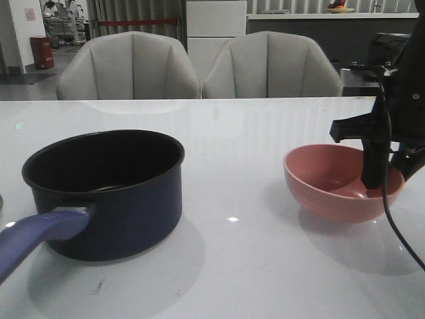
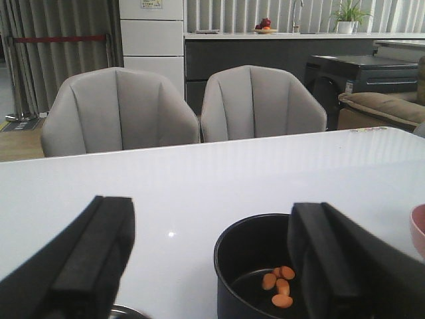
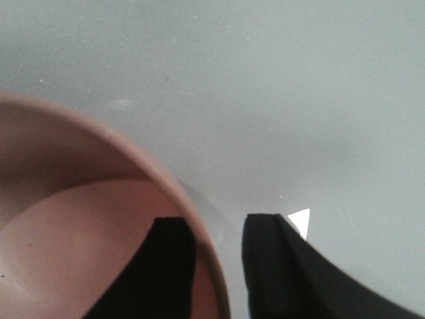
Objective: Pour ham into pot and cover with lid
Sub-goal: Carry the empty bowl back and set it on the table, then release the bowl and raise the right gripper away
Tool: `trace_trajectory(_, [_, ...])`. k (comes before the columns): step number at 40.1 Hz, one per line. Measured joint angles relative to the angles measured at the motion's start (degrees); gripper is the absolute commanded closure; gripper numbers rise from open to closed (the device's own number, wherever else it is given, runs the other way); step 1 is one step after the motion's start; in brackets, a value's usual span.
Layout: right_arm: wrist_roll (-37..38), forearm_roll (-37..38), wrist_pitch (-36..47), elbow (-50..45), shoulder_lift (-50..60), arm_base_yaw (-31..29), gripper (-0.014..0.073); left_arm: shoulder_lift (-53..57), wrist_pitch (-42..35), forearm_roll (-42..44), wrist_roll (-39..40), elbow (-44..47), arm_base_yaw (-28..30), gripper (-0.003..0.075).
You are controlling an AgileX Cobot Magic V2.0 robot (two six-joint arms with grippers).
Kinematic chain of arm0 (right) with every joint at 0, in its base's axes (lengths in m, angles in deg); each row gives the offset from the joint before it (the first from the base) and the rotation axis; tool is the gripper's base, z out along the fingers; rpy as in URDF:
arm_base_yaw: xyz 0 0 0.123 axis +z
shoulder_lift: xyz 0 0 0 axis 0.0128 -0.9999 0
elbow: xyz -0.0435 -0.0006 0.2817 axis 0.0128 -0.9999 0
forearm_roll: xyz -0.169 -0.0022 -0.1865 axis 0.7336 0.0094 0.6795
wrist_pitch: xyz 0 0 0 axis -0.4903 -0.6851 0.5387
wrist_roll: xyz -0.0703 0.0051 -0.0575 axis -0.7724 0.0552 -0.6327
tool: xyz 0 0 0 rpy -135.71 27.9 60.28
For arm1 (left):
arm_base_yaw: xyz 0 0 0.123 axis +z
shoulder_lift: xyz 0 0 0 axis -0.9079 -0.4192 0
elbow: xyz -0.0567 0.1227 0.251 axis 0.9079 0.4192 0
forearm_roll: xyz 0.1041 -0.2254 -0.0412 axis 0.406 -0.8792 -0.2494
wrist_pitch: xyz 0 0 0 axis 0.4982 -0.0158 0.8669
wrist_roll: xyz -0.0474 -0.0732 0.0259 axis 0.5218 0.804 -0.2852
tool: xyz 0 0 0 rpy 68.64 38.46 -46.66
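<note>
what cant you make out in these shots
- Lid: no view shows it clearly; only a sliver of something round at the left wrist view's lower edge.
- Ham: hidden in the front view by the pot wall.
- Pot handle: cut off by the front view's left edge.
- Right gripper straddles the bowl rim; whether it is pinching is unclear.
- Left gripper: open, holding nothing.

Front view: low, just above the tabletop (image 1: 265,266), facing forward toward two grey chairs (image 1: 129,66); pot (image 1: 106,193) near on the left, pink bowl (image 1: 342,183) on the right.

Left wrist view: level, facing the same chairs (image 2: 119,109), looking out between the left pincer (image 2: 212,259) fingers (image 2: 93,259); pot (image 2: 255,279) close below. Shares pot, chairs and bowl edge (image 2: 418,229) with front view.

Right wrist view: looks steeply down, very near, right pincer (image 3: 219,266) straddling the bowl rim (image 3: 179,193). Shares bowl with front view.
</note>
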Motion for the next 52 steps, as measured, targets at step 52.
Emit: trace_trajectory(52, [-3.67, -0.46, 26.89, -34.04, 65.73, 5.43, 0.0097, 0.0, 0.0, 0.0, 0.0, 0.0, 0.0, 0.0199])
